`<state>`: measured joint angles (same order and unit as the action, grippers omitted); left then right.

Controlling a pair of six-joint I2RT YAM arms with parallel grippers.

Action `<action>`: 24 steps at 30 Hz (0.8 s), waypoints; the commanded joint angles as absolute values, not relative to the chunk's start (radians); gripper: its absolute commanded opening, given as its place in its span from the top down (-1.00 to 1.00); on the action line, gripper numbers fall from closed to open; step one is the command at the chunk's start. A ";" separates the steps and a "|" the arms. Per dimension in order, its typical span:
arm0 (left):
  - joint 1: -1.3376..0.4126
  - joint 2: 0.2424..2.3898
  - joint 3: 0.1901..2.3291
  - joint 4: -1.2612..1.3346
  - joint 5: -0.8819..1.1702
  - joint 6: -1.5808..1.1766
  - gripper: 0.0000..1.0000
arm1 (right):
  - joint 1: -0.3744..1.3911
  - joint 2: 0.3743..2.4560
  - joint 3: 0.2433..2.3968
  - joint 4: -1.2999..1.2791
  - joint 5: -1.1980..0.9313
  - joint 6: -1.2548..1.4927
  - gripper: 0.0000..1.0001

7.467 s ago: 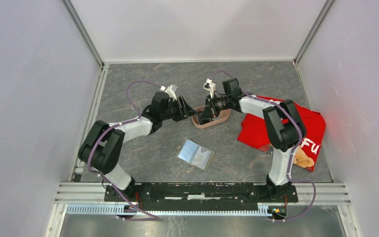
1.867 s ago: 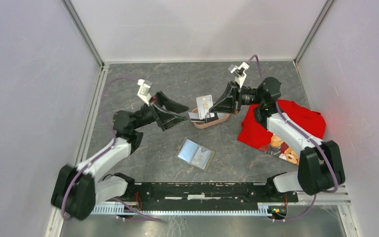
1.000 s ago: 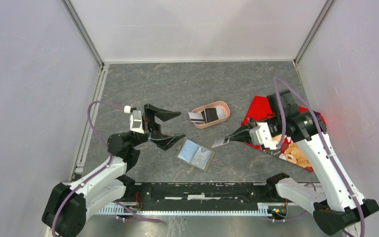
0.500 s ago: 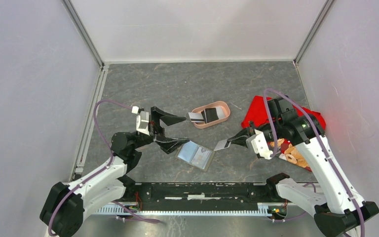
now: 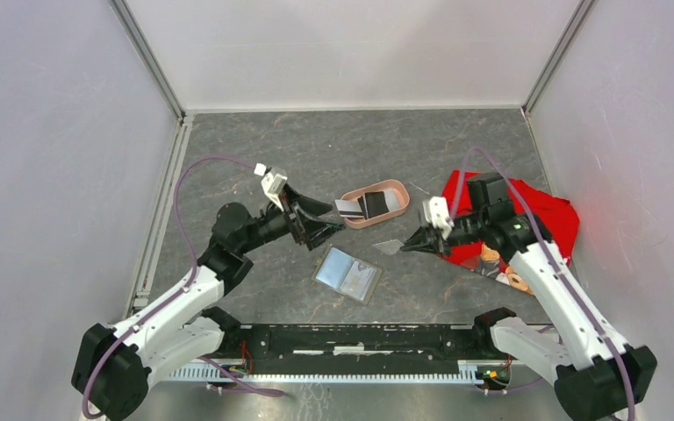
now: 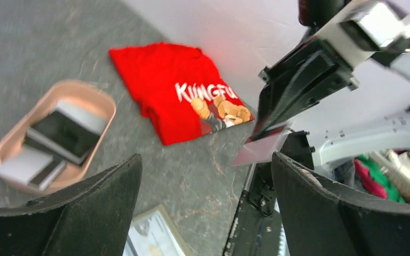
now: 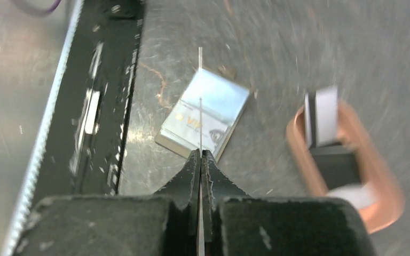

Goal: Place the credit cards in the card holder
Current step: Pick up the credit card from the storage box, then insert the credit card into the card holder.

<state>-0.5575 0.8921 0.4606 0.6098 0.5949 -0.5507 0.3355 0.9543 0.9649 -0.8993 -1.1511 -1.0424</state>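
Observation:
My right gripper (image 5: 414, 243) is shut on one silvery credit card (image 5: 390, 246), held in the air just right of and above the card holder. In the right wrist view the fingers (image 7: 207, 166) pinch the card edge-on over the card holder (image 7: 221, 101). The card holder (image 5: 347, 273) lies open and flat on the grey table, pale pocket panels up. More credit cards (image 5: 348, 208) lie in the pink tray (image 5: 395, 187). My left gripper (image 5: 320, 221) stands wide open and empty between tray and holder. The left wrist view shows the held card (image 6: 261, 149).
A red printed shirt (image 5: 540, 215) lies at the right, under my right arm, and also shows in the left wrist view (image 6: 176, 101). The black base rail (image 5: 342, 338) runs along the near edge. Grey walls close in both sides and the back.
The right gripper has brought the card from the tray up and across to beside the card holder. The left gripper has swung right and up toward the tray, still open.

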 commanded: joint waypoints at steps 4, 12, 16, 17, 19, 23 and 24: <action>-0.554 0.973 0.584 -0.035 0.351 -0.754 -0.62 | 0.215 0.990 0.675 -0.113 -1.005 0.160 1.00; -0.595 1.142 0.704 -0.314 0.145 -0.696 -0.41 | 0.212 1.007 0.397 0.255 -0.993 0.671 1.00; -0.629 1.223 0.705 -0.300 0.161 -0.725 -0.36 | 0.211 1.014 0.395 0.183 -0.915 0.631 1.00; -0.636 1.239 0.702 -0.297 0.162 -0.729 -0.35 | 0.212 1.014 0.385 0.186 -0.907 0.632 1.00; -0.646 1.272 0.703 -0.297 0.164 -0.732 -0.30 | 0.213 1.021 0.347 0.273 -0.946 0.686 1.00; -0.655 1.330 0.708 -0.294 0.165 -0.724 -0.25 | 0.212 1.057 0.343 0.319 -0.980 0.716 1.00; -0.657 1.342 0.713 -0.293 0.167 -0.716 -0.21 | 0.212 1.068 0.350 0.315 -0.982 0.715 1.00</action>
<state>-0.6487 1.3060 0.6689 -0.2924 0.1837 -0.6991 0.2111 1.0370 0.3477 0.2245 -0.9527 0.6598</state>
